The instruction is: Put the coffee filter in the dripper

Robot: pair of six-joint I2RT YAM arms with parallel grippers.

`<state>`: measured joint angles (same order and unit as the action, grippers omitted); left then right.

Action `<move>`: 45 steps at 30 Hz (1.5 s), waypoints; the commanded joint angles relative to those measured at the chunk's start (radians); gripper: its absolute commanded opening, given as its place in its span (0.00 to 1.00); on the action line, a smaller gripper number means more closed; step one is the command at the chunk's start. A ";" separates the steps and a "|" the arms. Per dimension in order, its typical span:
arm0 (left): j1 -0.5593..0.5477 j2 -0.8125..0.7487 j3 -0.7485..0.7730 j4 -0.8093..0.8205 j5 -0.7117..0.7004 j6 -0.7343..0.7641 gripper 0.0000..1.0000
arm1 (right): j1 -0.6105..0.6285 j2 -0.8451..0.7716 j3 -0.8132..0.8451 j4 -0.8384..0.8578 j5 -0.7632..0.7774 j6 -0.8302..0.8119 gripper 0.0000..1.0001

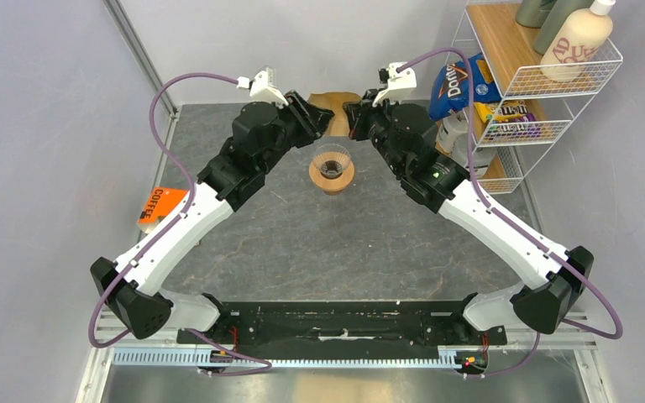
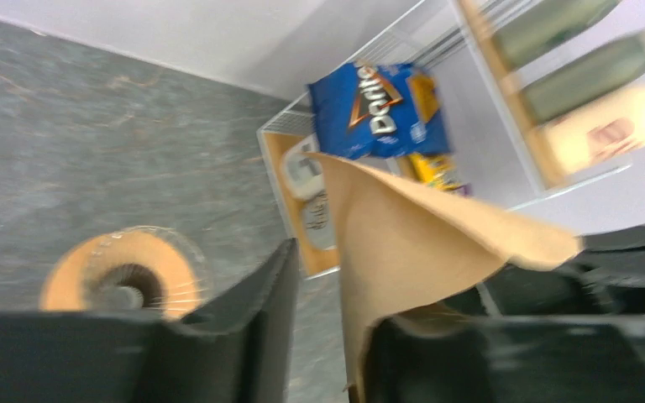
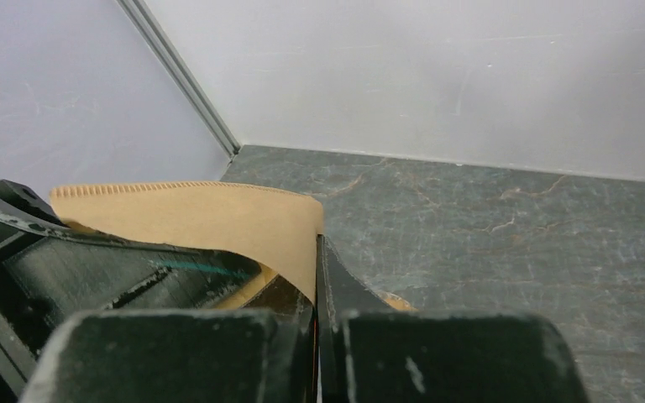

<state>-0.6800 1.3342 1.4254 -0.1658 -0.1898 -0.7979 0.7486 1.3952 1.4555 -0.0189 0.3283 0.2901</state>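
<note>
The right gripper (image 3: 317,252) pinches the coffee filter (image 3: 210,218) near the dripper (image 1: 332,168). The left gripper (image 2: 327,290) is open beside it.

A tan coffee filter (image 2: 411,243) sits between the parted fingers of the left gripper (image 2: 323,319), with the dripper (image 2: 126,273) on the grey table (image 2: 92,143) and a blue Doritos bag (image 2: 378,109) beyond.

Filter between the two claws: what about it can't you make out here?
- Top view: the filter's side edges are hidden behind the left gripper and right gripper; the rest shows.
- Left wrist view: blurred; its lower end sits behind a finger, contact unclear.
- Right wrist view: the shut fingers cover its lower edge.
- Flat or cone-shaped: cannot tell.
</note>
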 commanded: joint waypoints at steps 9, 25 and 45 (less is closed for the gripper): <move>0.015 -0.076 0.100 -0.179 0.098 0.671 0.78 | 0.006 -0.014 0.100 -0.229 -0.055 -0.239 0.00; 0.033 0.043 0.293 -0.396 0.224 0.661 0.75 | 0.056 -0.006 0.097 -0.245 -0.051 -0.399 0.00; 0.031 0.056 0.237 -0.371 0.266 0.614 0.02 | 0.061 0.005 0.122 -0.239 -0.050 -0.361 0.00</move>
<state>-0.6510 1.4094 1.6779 -0.5735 0.0647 -0.1612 0.8036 1.3983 1.5269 -0.2943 0.2668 -0.0944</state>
